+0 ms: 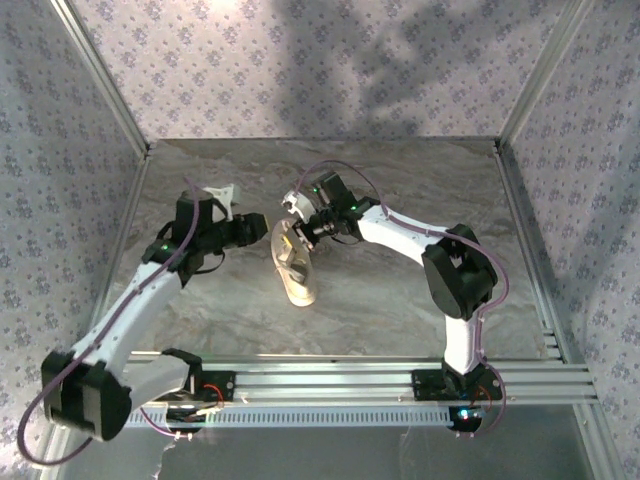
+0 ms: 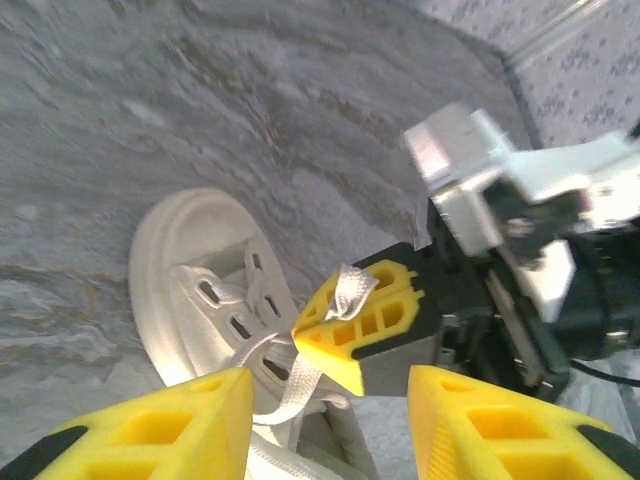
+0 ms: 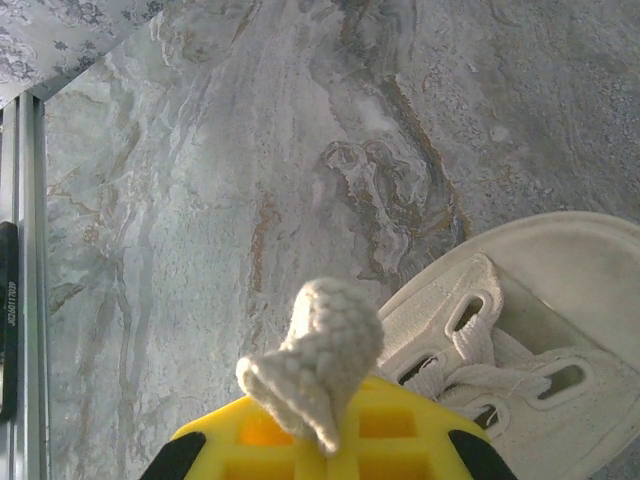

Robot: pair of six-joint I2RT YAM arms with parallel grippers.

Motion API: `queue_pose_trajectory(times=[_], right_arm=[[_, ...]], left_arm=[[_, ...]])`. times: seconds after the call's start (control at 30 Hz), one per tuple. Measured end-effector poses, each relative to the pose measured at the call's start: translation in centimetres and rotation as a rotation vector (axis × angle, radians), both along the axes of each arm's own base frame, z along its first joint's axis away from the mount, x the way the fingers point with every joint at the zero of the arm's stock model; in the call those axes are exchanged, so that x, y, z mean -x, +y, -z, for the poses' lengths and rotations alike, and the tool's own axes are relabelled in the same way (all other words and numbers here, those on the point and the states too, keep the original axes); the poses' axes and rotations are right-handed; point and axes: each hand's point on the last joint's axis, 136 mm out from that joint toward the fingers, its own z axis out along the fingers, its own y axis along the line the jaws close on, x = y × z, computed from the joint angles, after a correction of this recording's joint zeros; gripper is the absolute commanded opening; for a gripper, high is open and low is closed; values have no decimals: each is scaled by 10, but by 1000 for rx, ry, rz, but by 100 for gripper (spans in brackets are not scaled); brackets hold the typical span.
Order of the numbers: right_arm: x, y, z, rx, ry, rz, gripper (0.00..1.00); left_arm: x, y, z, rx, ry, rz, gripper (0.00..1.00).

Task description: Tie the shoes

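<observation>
Floral walls [image 1: 300, 60], marbled grey tabletop [image 1: 400, 290]

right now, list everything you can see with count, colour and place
sneaker: one, cream-white, mid-table between the two arms
laces: several strands, white, threaded through the sneaker's eyelets, one strand pinched and lifted
table: one, grey marbled, under everything
walls: three, pale floral pattern, left, back and right
rails: silver metal, along the near edge and up the corners
left tool: one, yellow fingers, open, left of the sneaker's toe, high over the table
right tool: one, yellow fingers, shut on the laces over the sneaker
</observation>
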Motion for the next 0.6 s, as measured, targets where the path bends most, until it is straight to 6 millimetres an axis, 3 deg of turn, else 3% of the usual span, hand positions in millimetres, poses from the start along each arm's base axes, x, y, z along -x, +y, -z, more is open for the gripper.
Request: queue_pose_trajectory(times=[0.13, 0.43, 0.6], right_arm=[[3, 2, -2, -2, -14, -14, 0], [9, 5, -2, 2, -10, -28, 1], [10, 6, -1, 6, -5, -30, 2]], left_arm=[[-7, -20, 23, 52, 57, 81, 44], [-18, -39, 18, 148, 28, 145, 44], [-24, -43, 32, 152, 67, 144, 41]])
